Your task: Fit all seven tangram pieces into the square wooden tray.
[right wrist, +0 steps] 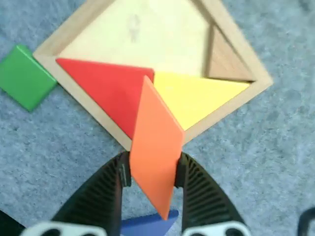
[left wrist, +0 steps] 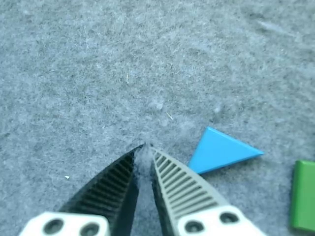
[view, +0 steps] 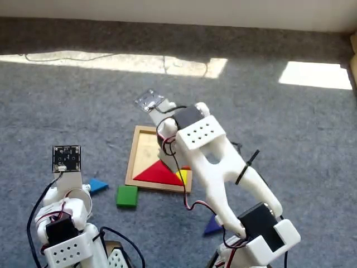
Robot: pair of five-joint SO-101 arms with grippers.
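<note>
One orange parallelogram piece (right wrist: 155, 142) clamped in right claw (right wrist: 152, 164) over square wooden tray (right wrist: 69, 30) (mid-frame, high view); left claw (left wrist: 147, 147) fingers together.

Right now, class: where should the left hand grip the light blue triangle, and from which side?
Likely from straight above: the light blue triangle lies flat on the carpet, so only its thin edges offer grip. The left hand should pinch across its middle.

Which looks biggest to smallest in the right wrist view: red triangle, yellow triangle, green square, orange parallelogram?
1. red triangle and yellow triangle, about alike
2. green square
Unranked: orange parallelogram looks large, but sits nearest the camera.
</note>
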